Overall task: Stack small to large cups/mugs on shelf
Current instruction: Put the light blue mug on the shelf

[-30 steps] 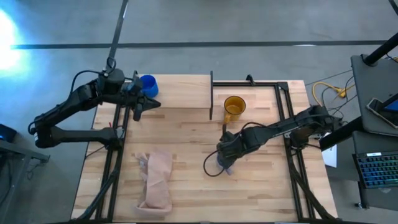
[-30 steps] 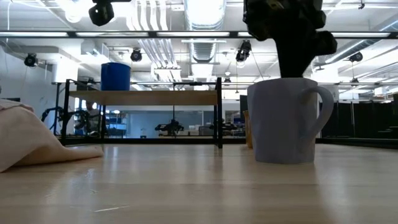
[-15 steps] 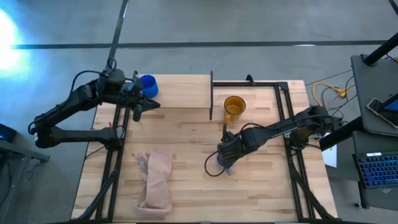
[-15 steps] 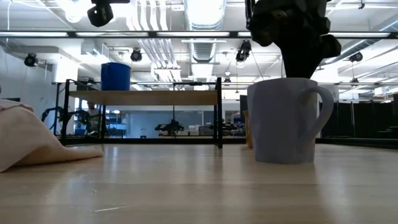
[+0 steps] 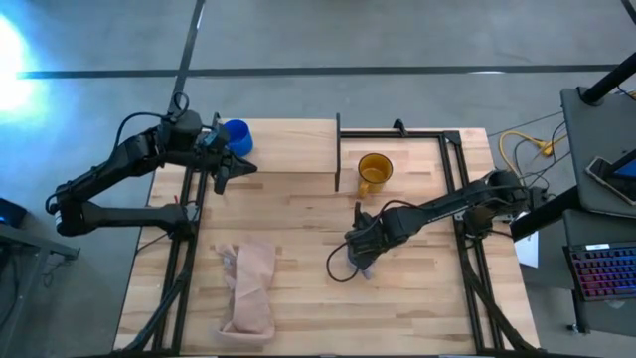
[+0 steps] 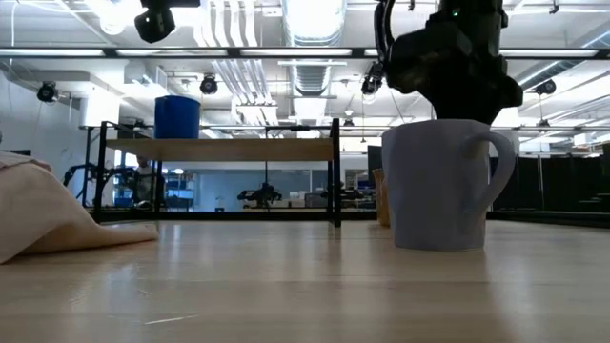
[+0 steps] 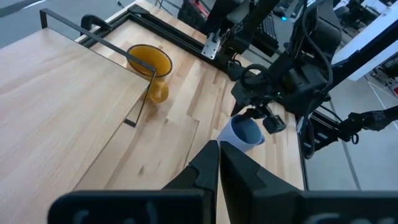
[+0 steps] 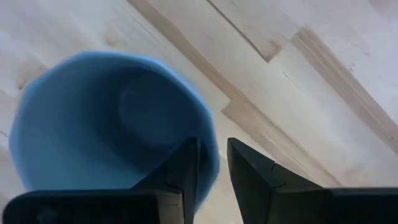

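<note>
The small bright blue mug stands on the far left corner of the shelf, as the low view also shows. The amber-yellow mug stands on the table just right of the shelf. The grey-blue mug stands upright on the table at centre right, under my right gripper. My right gripper is still part open over its rim. My left gripper is shut and empty, hovering at the shelf's left end just near-side of the blue mug. My right gripper is around the grey-blue mug's wall at the rim, one finger inside the mug and one finger outside. The fingers come from above, pointing down. The mug stands upright with its base on the table.
A beige cloth lies crumpled at the near left of the table. The shelf's black frame post stands between the board and the amber mug. Black rails run along both table sides.
My right gripper has sunk a little onto the grey-blue mug's rim and turned slightly; the mug stays on the table.
</note>
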Controlling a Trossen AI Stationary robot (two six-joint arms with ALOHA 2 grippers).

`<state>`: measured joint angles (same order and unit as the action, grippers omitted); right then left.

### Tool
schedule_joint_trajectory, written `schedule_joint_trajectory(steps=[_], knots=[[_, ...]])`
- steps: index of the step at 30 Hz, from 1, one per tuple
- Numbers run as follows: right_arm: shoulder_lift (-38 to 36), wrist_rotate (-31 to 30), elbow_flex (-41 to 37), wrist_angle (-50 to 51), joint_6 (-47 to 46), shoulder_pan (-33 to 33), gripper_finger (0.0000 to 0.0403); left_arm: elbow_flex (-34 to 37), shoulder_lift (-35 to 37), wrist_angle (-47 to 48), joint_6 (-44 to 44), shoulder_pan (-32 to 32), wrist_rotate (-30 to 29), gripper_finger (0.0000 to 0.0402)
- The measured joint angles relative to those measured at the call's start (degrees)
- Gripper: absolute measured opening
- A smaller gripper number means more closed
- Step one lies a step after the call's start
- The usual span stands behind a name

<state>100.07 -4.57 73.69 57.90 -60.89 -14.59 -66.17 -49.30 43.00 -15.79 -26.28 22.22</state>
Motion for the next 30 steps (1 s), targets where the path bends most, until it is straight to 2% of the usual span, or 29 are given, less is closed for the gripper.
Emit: schedule_joint_trajectory(steps=[7,13,17,23,27,30], knots=[[2.7,0.0,0.0,-2.3,3.6,0.8,0.0077,0.0,0.2,0.0,-0.3,0.0,0.0,0.0000],[3.0,0.9,0.1,-3.3,5.4,2.2,0.0024,0.0,0.8,0.1,-0.3,0.0,-2.3,0.0000],[2.7,3.0,1.2,-3.0,7.3,3.7,0.0018,0.0,3.3,0.6,-0.4,0.0,-2.9,0.0000],[2.3,3.0,7.1,-3.1,11.9,6.9,0.0016,0.5,8.1,5.9,-1.6,0.0,-3.0,0.0000],[2.3,1.2,13.4,-1.8,14.7,9.5,0.0015,4.7,12.7,1.0,-6.8,0.2,-1.7,0.0000],[2.3,-1.3,19.3,0.6,16.6,11.6,0.0015,11.8,17.6,-6.5,-10.7,0.2,-1.2,0.0000]])
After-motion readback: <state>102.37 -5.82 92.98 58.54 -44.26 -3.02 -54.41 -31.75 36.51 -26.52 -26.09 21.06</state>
